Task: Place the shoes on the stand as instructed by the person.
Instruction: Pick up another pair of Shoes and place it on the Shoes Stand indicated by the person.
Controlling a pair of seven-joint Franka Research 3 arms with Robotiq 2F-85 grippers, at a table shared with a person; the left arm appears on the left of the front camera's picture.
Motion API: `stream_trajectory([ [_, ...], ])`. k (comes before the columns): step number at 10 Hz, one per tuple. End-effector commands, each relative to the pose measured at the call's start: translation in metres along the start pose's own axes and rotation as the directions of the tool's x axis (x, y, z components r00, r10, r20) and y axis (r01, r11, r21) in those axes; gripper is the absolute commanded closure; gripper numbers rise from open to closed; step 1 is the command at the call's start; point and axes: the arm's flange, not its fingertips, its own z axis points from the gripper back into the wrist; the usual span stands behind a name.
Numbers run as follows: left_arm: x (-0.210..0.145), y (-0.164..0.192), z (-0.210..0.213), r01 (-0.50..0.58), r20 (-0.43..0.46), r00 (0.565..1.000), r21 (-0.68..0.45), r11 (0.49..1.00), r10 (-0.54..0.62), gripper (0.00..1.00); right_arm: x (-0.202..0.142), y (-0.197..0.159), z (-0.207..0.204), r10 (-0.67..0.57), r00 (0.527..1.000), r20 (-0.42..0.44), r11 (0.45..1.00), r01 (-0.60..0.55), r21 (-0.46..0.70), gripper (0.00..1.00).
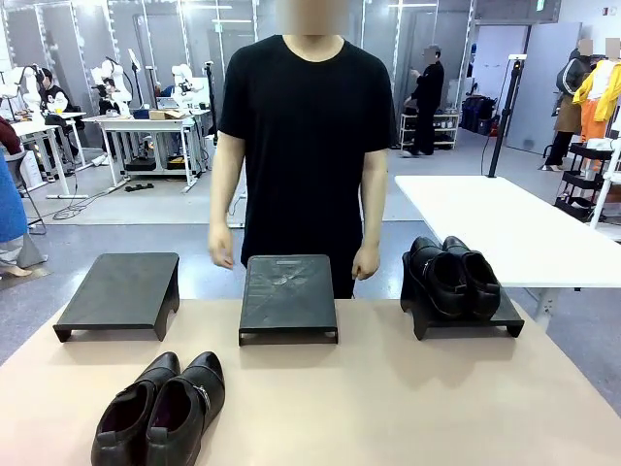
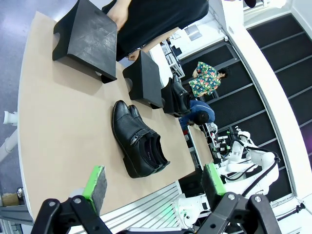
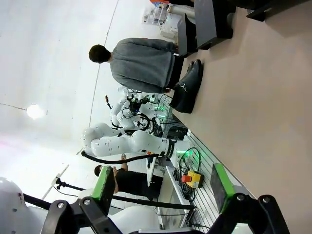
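My left claw [image 2: 153, 184] and right claw [image 3: 162, 184] both hang spread and empty. The plain pair [image 1: 454, 277] sits on the right stand [image 1: 509, 317]; the buckled pair [image 1: 160, 413] lies on the counter [image 1: 388, 398] near my left. The person [image 1: 306, 126] stands with hands lowered, so I judge I'm awaiting a cue: middle stand [image 1: 288, 291] or left stand [image 1: 121, 286]. Next, my left claw must drop onto one buckled shoe.

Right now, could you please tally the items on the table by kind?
Stands: 3
Buckled shoes: 2
Plain-fronted shoes: 2
Total: 7
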Motion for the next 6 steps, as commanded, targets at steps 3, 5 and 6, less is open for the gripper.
stream_trajectory([
  [3,0.0041,0.0009,0.0021,0.02,0.013,1.0,-0.017,1.0,-0.019,0.0,-0.003,0.0026,-0.0015,0.0,1.0,-0.006,1.0,-0.001,-0.014,0.0],
  [5,0.0041,0.0009,0.0021,0.02,0.013,1.0,-0.017,1.0,-0.019,0.0,-0.003,0.0026,-0.0015,0.0,1.0,-0.006,1.0,-0.001,-0.014,0.0],
  [6,0.0041,0.0009,0.0021,0.02,0.013,1.0,-0.017,1.0,-0.019,0.0,-0.003,0.0026,-0.0015,0.0,1.0,-0.006,1.0,-0.001,-0.014,0.0],
])
